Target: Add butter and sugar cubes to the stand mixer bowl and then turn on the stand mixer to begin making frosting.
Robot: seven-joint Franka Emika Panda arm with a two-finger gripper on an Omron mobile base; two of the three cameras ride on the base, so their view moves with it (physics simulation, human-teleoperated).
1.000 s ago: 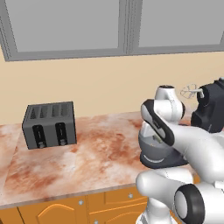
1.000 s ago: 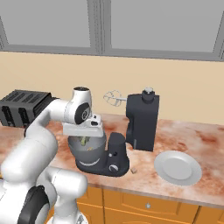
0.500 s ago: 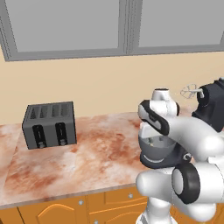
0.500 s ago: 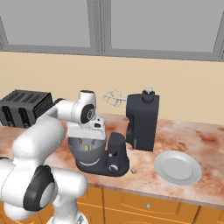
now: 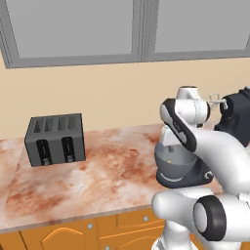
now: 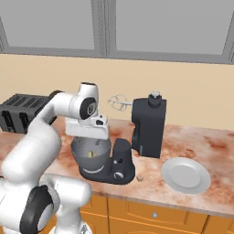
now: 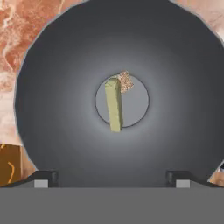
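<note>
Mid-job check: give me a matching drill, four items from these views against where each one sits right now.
Items:
1. butter
2. sugar cube
3. white plate
4. toaster

Places:
A. on the counter, right of the stand mixer
B. on the counter, far left, under the window
C. lying across the floor of the stand mixer bowl
D. on the bowl floor, touching one end of the butter

Pairs: 1-C, 2-D, 3-A, 4-B
</note>
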